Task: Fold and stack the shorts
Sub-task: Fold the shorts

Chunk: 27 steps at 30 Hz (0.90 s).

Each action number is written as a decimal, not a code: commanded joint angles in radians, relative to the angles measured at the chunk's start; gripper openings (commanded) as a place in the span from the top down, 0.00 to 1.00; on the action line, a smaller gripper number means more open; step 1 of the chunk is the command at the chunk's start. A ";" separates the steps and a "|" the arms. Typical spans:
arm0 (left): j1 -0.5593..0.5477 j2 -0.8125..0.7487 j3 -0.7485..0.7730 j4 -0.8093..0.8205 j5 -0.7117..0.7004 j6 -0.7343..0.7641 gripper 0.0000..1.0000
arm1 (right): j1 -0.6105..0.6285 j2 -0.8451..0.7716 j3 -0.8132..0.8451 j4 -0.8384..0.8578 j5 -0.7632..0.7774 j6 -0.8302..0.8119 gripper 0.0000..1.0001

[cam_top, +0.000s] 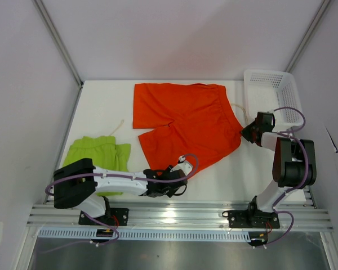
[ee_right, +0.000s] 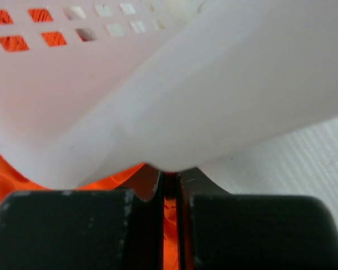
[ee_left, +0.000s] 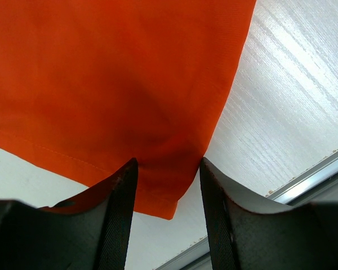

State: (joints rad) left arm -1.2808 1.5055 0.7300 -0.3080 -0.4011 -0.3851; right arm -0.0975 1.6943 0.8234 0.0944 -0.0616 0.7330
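The orange-red shorts (cam_top: 180,118) lie spread flat in the middle of the table, waistband to the right. My left gripper (cam_top: 180,167) is at the hem of the near leg. In the left wrist view its jaws (ee_left: 168,163) stand apart astride the hem corner of these shorts (ee_left: 101,73), open, with the cloth puckered between the tips. My right gripper (cam_top: 245,133) is shut on the right edge of the orange-red shorts, and a strip of orange cloth (ee_right: 169,225) shows between its closed jaws (ee_right: 170,180). The lime green shorts (cam_top: 98,152) lie bunched at the left, apart from both grippers.
A white mesh basket (cam_top: 270,90) stands at the back right, just behind my right gripper, and its wall (ee_right: 158,84) fills the right wrist view. A metal rail (cam_top: 180,214) runs along the table's near edge. Walls enclose the table on three sides.
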 commanded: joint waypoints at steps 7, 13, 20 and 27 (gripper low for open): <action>-0.009 0.110 0.020 -0.068 -0.007 -0.015 0.68 | -0.030 0.007 0.022 0.002 -0.033 -0.015 1.00; -0.009 0.121 0.036 -0.079 0.011 -0.011 1.00 | -0.042 0.019 0.026 0.001 -0.053 -0.014 1.00; -0.072 0.058 0.075 -0.167 0.080 -0.035 1.00 | -0.051 0.005 0.060 -0.100 -0.066 0.008 1.00; -0.225 0.013 0.219 -0.307 0.145 -0.100 1.00 | -0.051 -0.039 0.112 -0.311 -0.040 0.005 1.00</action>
State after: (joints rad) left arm -1.4460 1.5734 0.8722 -0.4938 -0.3252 -0.4358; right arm -0.1390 1.6939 0.9020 -0.0875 -0.1287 0.7258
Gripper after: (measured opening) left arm 0.002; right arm 0.039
